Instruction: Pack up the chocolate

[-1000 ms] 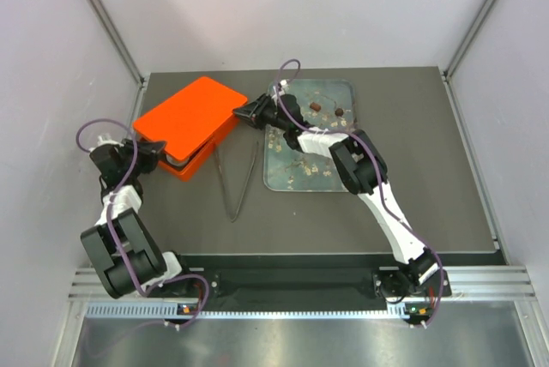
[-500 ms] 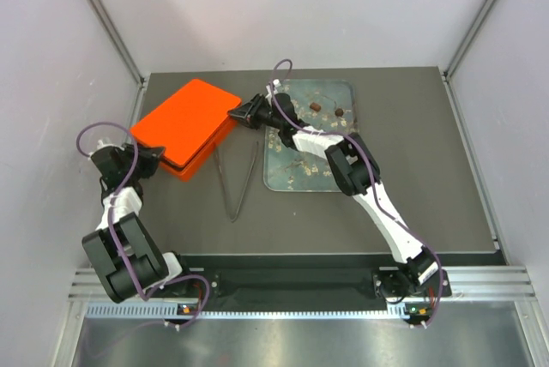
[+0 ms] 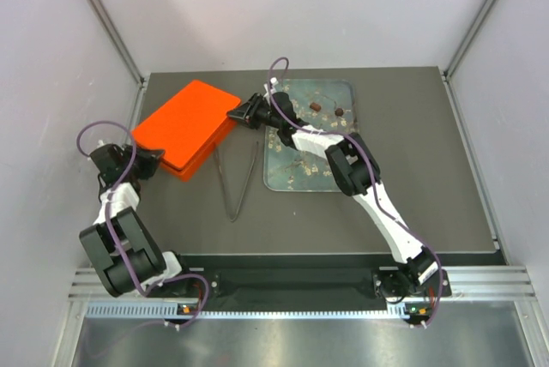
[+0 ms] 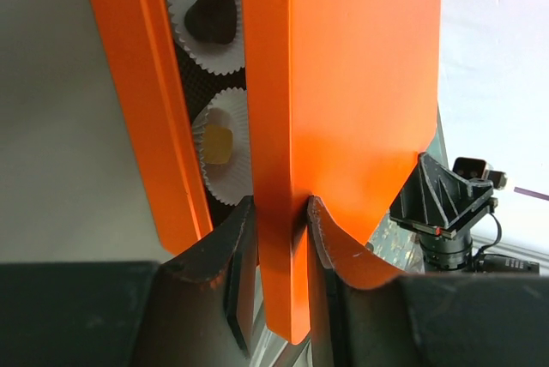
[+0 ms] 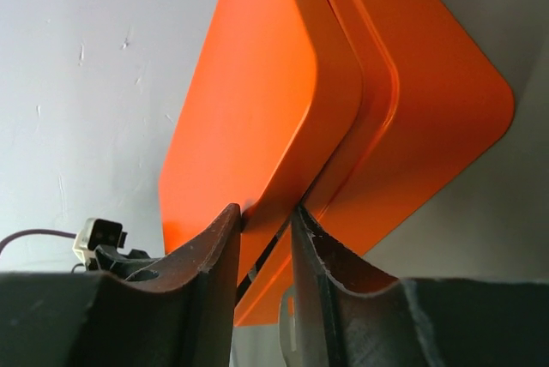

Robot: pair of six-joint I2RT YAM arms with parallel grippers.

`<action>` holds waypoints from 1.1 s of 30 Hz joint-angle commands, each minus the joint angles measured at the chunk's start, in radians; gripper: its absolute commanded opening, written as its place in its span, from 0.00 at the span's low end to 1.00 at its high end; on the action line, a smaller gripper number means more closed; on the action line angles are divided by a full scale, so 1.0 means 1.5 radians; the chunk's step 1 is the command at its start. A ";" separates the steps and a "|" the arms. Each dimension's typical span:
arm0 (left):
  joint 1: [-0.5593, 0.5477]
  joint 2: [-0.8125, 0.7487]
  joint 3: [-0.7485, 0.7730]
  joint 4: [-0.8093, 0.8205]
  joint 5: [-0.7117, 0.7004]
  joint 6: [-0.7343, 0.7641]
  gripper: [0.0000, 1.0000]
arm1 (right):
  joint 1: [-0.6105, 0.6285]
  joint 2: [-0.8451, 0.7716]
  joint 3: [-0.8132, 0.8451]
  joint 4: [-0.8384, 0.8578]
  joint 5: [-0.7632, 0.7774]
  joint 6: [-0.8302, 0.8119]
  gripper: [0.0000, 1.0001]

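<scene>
An orange box (image 3: 176, 161) sits at the table's back left with its orange lid (image 3: 187, 123) almost down on it. My left gripper (image 3: 151, 158) is shut on the lid's near-left edge (image 4: 279, 238). My right gripper (image 3: 240, 115) is shut on the lid's right corner (image 5: 268, 213). In the left wrist view, through the gap between the lid (image 4: 352, 75) and the box wall (image 4: 137, 101), a dark chocolate (image 4: 212, 17) and a tan chocolate (image 4: 219, 144) sit in white paper cups. Two brown chocolates (image 3: 316, 106) (image 3: 340, 111) lie on the glassy blossom-print tray (image 3: 296, 174).
Metal tongs (image 3: 240, 180) lie on the grey table between the box and the tray. The right arm stretches across the tray's left part. White walls stand close on the left and at the back.
The lid has come down closer onto the box, and the dark gap at its near edge has narrowed. Both grippers have moved with it, slightly down.
</scene>
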 commanded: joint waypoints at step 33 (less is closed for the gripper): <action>0.013 -0.009 0.006 0.030 -0.090 0.112 0.00 | -0.024 -0.101 -0.030 -0.003 -0.007 -0.071 0.43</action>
